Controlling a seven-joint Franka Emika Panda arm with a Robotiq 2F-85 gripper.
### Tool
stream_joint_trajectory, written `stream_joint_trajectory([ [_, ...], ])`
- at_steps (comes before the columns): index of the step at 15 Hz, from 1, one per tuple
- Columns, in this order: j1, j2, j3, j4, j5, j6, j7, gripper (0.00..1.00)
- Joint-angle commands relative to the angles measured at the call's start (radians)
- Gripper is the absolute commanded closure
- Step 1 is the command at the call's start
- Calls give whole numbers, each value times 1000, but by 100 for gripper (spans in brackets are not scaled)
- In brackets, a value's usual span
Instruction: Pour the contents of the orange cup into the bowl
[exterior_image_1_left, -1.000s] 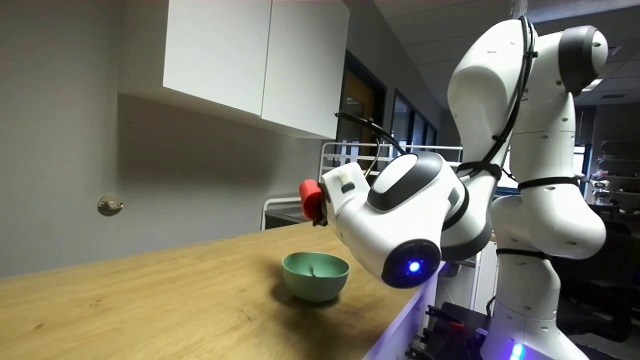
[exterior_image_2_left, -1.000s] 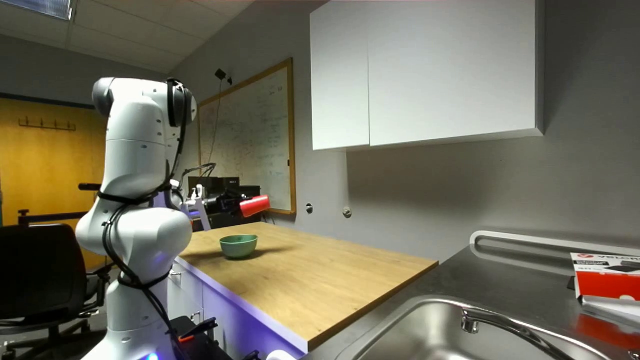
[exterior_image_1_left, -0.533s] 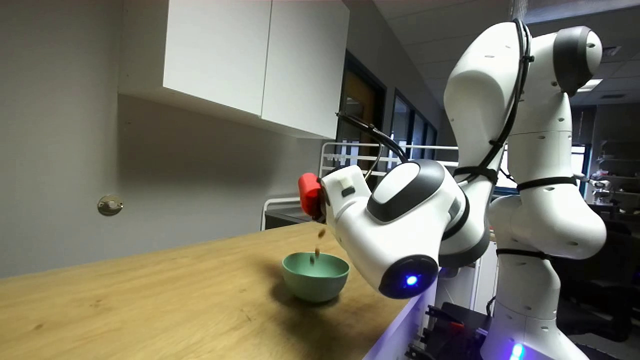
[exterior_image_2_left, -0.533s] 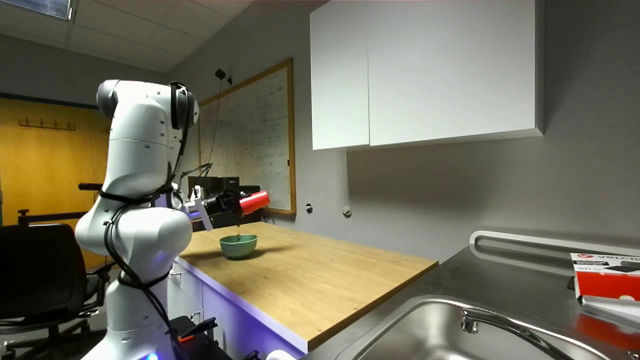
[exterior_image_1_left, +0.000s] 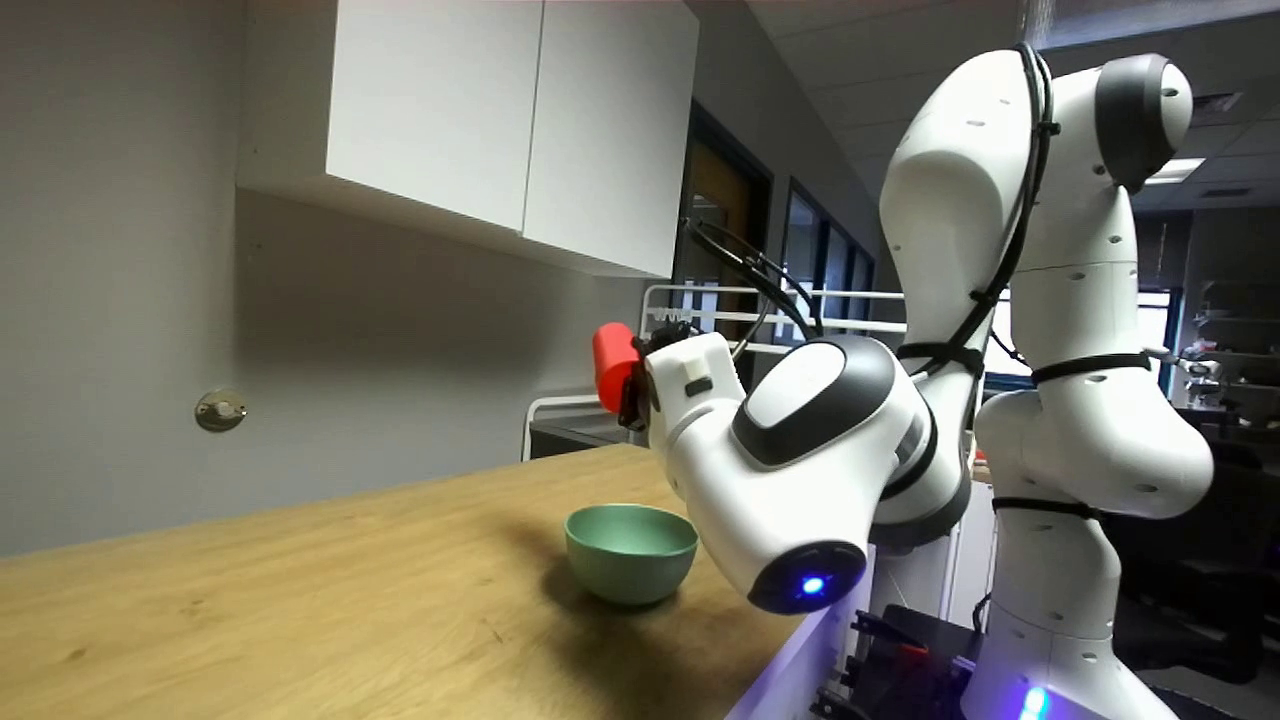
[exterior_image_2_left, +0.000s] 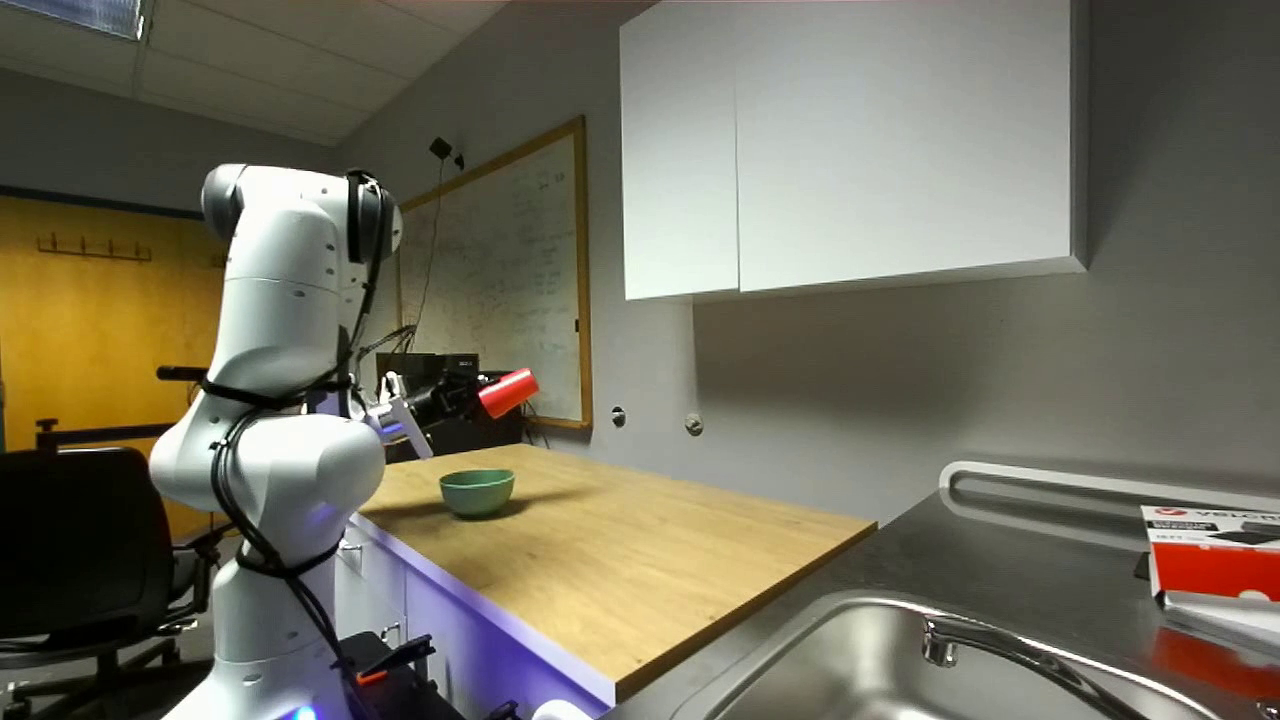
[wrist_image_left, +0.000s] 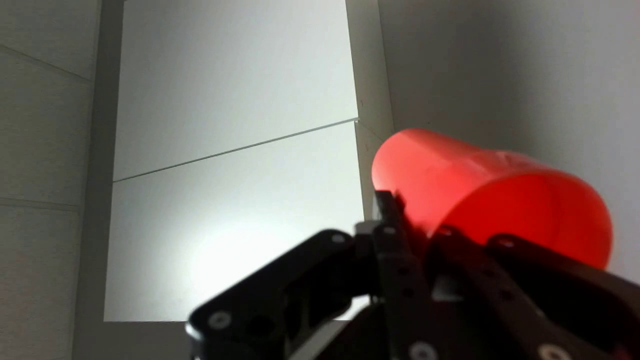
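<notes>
The orange cup (exterior_image_1_left: 614, 368) is held in the air above the mint-green bowl (exterior_image_1_left: 630, 560). In an exterior view the cup (exterior_image_2_left: 509, 393) is steeply tilted, its closed end up and its mouth end down. The wrist view shows the cup's (wrist_image_left: 425, 165) open mouth; the visible inside looks bare. My gripper (wrist_image_left: 415, 220) is shut on the cup at its rim side; whether a finger is inside the mouth is hard to tell. The gripper also shows in an exterior view (exterior_image_2_left: 480, 396). The bowl (exterior_image_2_left: 477, 494) stands upright on the table. Its bottom inside is hidden by its near wall.
The wooden table (exterior_image_1_left: 350, 600) carries the bowl near its robot-side edge. White wall cabinets (exterior_image_1_left: 500, 130) hang above the table. In an exterior view a sink (exterior_image_2_left: 850, 650) and a red and white box (exterior_image_2_left: 1215, 560) are beyond the table's end.
The cup has tilted further, its closed end rising. Half a second ago small brown pieces were falling from it into the bowl; now none are in the air. The bowl has not moved.
</notes>
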Motion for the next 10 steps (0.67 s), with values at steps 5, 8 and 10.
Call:
stream_joint_trajectory([
  [5,10,34,0,11,-61,-78,40,98],
  [8,9,37,0,10,-72,-70,28,97],
  [10,10,41,1,14,-63,-75,26,96],
])
